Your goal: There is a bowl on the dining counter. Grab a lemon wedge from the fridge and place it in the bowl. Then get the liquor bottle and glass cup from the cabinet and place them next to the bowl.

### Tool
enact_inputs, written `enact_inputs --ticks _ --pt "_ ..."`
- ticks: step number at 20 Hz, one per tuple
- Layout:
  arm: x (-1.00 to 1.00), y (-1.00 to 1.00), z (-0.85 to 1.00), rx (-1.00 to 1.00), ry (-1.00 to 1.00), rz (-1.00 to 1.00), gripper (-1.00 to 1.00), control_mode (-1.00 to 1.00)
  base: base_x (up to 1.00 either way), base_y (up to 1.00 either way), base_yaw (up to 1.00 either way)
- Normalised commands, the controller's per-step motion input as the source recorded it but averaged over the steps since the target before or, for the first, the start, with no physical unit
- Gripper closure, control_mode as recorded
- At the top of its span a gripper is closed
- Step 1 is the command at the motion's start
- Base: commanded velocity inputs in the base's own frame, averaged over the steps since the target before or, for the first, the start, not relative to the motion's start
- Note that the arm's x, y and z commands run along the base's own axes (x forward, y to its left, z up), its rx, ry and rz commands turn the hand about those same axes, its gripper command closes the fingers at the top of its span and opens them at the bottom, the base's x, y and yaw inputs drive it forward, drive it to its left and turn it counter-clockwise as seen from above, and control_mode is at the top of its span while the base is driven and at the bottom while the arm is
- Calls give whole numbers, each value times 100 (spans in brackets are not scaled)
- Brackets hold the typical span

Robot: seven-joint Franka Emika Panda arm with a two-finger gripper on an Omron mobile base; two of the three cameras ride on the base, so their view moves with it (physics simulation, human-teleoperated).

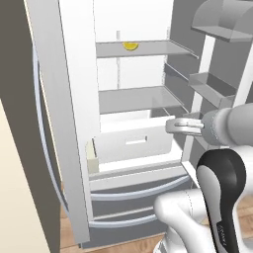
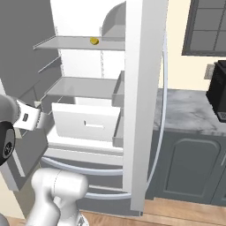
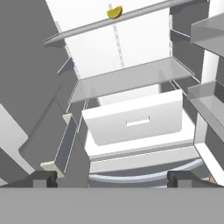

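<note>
The fridge (image 1: 79,99) stands open. A yellow lemon wedge (image 1: 130,46) (image 2: 94,41) (image 3: 114,12) lies on its top glass shelf, towards the back. My gripper (image 1: 171,126) (image 2: 39,120) (image 3: 112,179) hangs open and empty in front of the fridge, level with the white drawer. It is well below the wedge and short of it, pointing into the fridge. The bowl, the liquor bottle and the glass cup are out of view.
A second glass shelf (image 1: 133,99) sits under the top one, with a white drawer (image 1: 133,141) (image 3: 135,120) below it. Door bins (image 1: 210,86) line the open right door. The open left door (image 1: 54,123) stands close. A grey counter (image 2: 190,110) with a black appliance (image 2: 218,90) lies to the right.
</note>
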Motion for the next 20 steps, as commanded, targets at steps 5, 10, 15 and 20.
enact_inputs --ticks 5,10,15,20 --pt "0 0 0 0 0 0 -100 100 37 14 -16" --pt "0 0 0 0 0 0 -100 100 55 32 -22" --pt "0 0 0 0 0 0 -100 100 42 33 -18" --pt "0 0 0 0 0 0 -100 100 16 16 0"
